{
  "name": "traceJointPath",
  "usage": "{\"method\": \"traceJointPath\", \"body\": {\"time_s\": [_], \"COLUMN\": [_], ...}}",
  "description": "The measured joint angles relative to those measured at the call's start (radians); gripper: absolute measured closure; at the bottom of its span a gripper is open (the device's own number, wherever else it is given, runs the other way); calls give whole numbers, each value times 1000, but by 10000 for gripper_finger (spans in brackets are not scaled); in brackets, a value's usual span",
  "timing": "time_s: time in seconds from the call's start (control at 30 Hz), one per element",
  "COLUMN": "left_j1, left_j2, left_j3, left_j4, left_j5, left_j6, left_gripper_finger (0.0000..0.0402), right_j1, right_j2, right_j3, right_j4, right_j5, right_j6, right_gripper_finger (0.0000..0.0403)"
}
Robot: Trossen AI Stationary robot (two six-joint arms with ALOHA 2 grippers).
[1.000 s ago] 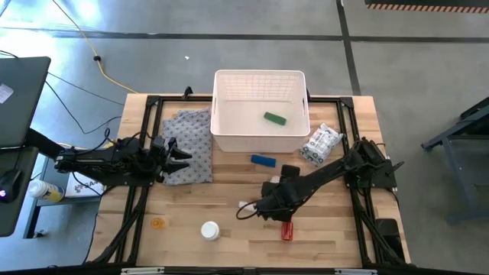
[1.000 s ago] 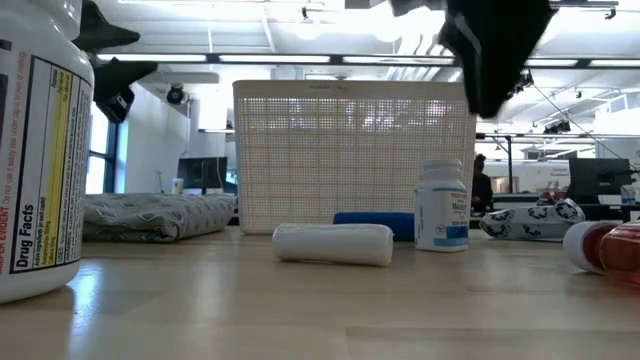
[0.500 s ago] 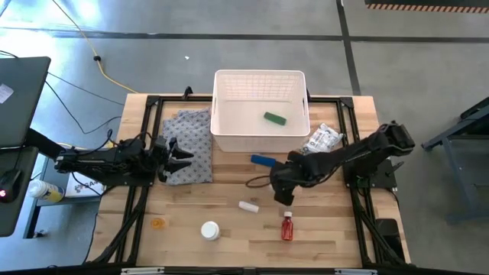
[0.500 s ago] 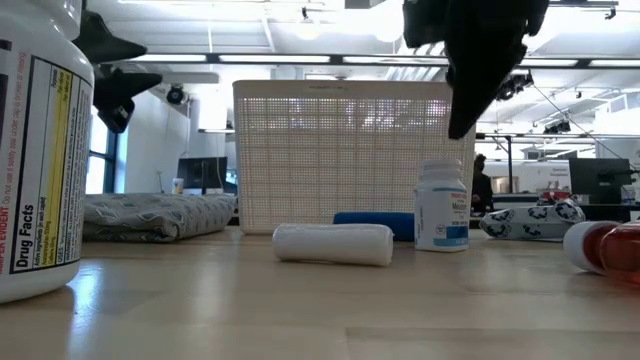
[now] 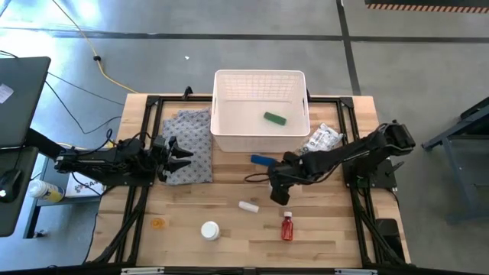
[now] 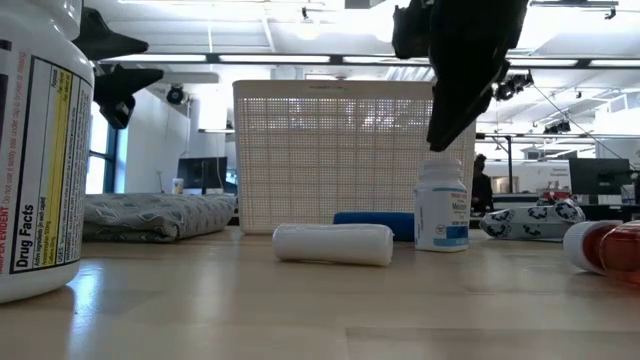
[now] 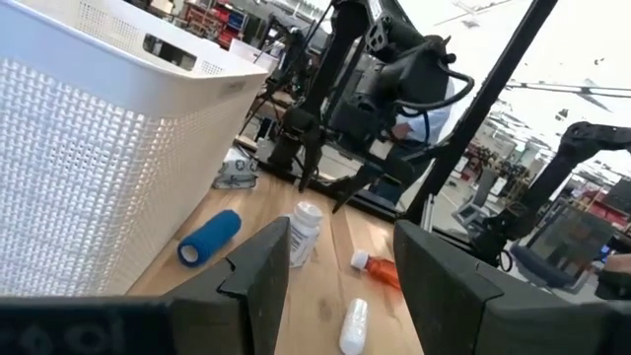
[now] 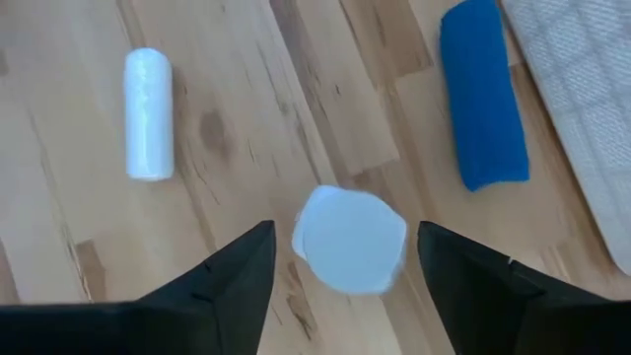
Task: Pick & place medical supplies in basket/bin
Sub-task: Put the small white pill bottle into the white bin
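Observation:
My right gripper (image 8: 345,288) is open and points steeply down over a small white pill bottle (image 8: 349,240), its fingers on either side of the cap without touching. In the low view that bottle (image 6: 441,206) stands upright on the table below the gripper (image 6: 447,120). A blue block (image 5: 262,160) and a white roll (image 5: 247,206) lie on the table nearby. A green tube (image 5: 275,118) lies in the white basket (image 5: 221,130). My left gripper (image 5: 181,156) waits open and level over the grey cloth (image 5: 195,137).
A red bottle (image 5: 286,227) and a larger white bottle (image 5: 210,229) rest near the front edge. A crinkly packet (image 5: 321,142) lies right of the basket, and a small orange item (image 5: 157,223) lies at front left. Bare wood shows between these items.
My right gripper has moved from right of the white roll toward the table's far edge and a little down, and now stands above the small pill bottle. No object has moved.

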Motion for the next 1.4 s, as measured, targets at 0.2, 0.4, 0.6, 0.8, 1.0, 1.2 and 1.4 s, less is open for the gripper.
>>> {"method": "traceJointPath", "body": {"time_s": [0.2, 0.4, 0.6, 0.8, 1.0, 1.2, 1.4], "left_j1": [0, 0, 0, 0, 0, 0, 0], "left_j2": [0, 0, 0, 0, 0, 0, 0], "left_j3": [0, 0, 0, 0, 0, 0, 0], "left_j4": [-6, -6, -1, -2, -11, -14, -15], "left_j5": [0, 0, 8, 8, 9, 10, 11], "left_j6": [-1, -3, -3, -2, 4, 10, 10], "left_gripper_finger": [186, 186, 186, 186, 186, 186, 186], "right_j1": [7, 6, 18, 27, 48, 49, 34], "right_j2": [31, 31, 31, 32, 29, 14, 6], "right_j3": [0, 0, -1, -83, -105, -89, -89], "right_j4": [3, -26, -24, 60, 103, 108, 122], "right_j5": [22, 21, 43, 22, 47, 46, 50], "right_j6": [-19, -5, -5, -1, -23, -39, -41], "right_gripper_finger": [177, 186, 185, 193, 215, 237, 241]}}
